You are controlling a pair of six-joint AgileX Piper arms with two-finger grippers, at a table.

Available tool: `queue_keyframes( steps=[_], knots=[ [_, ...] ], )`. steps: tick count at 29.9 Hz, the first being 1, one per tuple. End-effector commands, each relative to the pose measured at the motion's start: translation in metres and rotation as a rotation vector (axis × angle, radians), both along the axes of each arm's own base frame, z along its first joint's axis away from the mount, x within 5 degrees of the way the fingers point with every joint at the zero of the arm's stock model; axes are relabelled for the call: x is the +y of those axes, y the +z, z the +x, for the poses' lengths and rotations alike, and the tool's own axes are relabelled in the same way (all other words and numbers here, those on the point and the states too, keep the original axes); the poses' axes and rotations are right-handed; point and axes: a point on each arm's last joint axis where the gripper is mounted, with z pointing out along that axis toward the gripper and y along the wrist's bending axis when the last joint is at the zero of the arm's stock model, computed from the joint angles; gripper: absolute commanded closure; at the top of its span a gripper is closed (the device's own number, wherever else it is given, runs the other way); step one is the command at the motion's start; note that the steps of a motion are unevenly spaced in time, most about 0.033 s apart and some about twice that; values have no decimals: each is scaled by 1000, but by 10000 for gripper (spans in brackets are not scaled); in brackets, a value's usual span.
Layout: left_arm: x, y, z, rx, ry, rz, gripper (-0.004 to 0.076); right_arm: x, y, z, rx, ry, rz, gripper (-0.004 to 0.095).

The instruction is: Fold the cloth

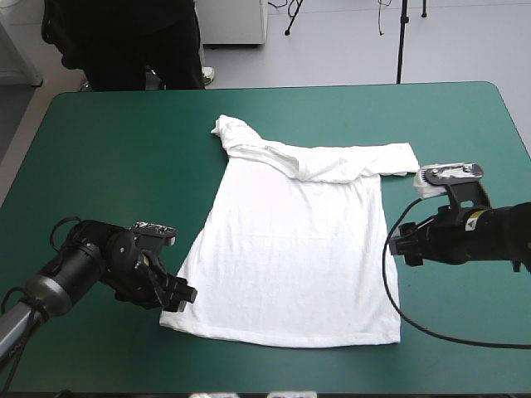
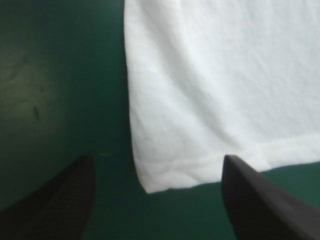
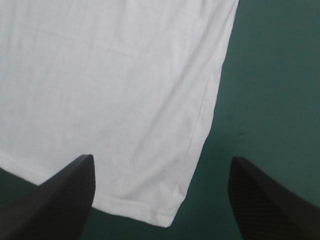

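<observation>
Beside the T-shirt (image 1: 299, 249), left pincer (image 1: 184, 297) and right pincer (image 1: 399, 246), both parted, seemingly not touching

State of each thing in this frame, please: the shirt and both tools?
T-shirt: spread flat, far end folded over and bunched.
left tool: open, at the near-left hem corner, holding nothing.
right tool: open, beside the shirt's right edge, holding nothing.
</observation>
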Motion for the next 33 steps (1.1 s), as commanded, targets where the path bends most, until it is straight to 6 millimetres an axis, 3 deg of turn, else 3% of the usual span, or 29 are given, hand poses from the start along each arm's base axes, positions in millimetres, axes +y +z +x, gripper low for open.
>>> queue_keyframes(
  steps=[1,11,14,23,26,33],
  knots=[
    [-2,-3,-2,-56,26,-37,218,9,-8,-6,29,45,14,218],
    [-1,-41,-5,22,48,-10,239,15,-78,-11,176,20,-86,277],
    [-3,-44,-2,24,59,-19,291,14,-94,-12,193,5,-94,277],
    [-8,-44,1,1,65,-76,566,11,-142,-23,275,-18,-114,277],
    [-10,-43,3,-15,68,-100,609,12,-153,-24,265,-32,-88,277],
    [-11,-43,4,-25,75,-107,622,22,-178,-22,333,-4,-112,310]
  ],
)
